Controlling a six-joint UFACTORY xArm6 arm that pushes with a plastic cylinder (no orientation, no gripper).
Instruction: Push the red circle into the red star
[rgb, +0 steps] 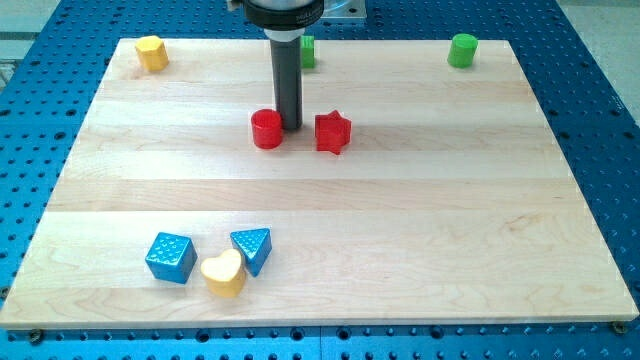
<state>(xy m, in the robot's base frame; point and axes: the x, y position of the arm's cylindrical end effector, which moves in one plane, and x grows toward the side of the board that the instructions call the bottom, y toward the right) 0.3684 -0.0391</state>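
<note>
No readable text, label, brand, number or sign appears anywhere in this camera view. The wooden board (320, 200) is plain from edge to edge and corner to corner, and the coloured blocks on it carry no markings.
</note>
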